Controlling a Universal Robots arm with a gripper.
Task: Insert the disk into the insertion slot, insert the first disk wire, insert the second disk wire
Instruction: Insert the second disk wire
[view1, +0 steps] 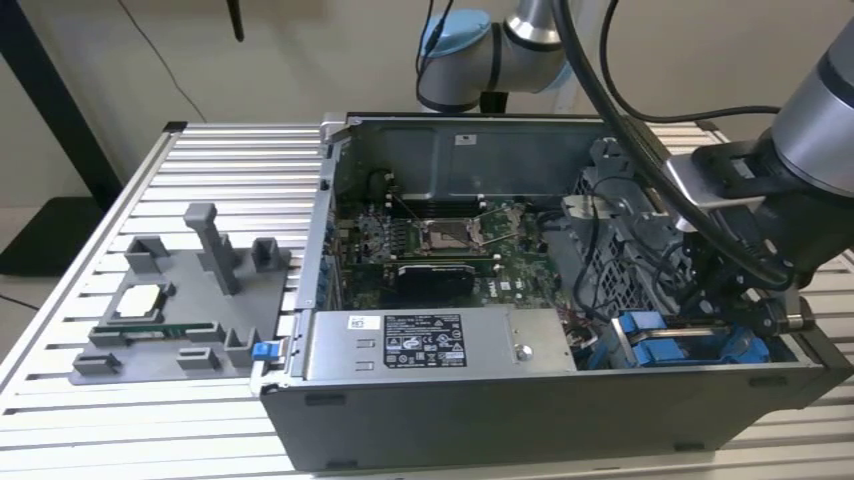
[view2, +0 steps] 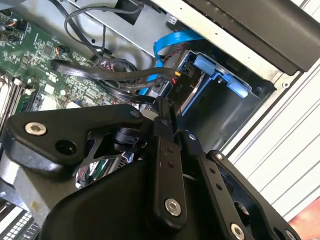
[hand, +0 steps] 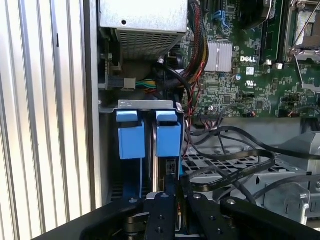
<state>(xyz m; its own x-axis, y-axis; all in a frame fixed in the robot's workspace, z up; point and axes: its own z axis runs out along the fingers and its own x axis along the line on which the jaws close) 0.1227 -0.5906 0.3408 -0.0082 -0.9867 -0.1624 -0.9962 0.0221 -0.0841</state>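
Note:
The disk, seen by its blue carrier (hand: 168, 136), sits inside the insertion slot of the grey drive cage (hand: 145, 104) at the case's front corner, on the exterior view's right (view1: 674, 350). A second blue carrier (hand: 131, 136) sits in the bay beside it. My gripper (hand: 175, 181) hangs right over the disk's open end, its fingers drawn close together around a black wire plug (hand: 171, 167). In the second wrist view my gripper (view2: 163, 106) meets that black plug (view2: 181, 85) at the disk, beside a blue flat wire (view2: 175, 40).
Black flat cables (hand: 235, 167) loop across the cage close to the fingers. The motherboard (view1: 441, 235) and grey power supply (view1: 427, 345) fill the open case. A grey fixture with parts (view1: 180, 300) stands on the slatted table on the exterior view's left.

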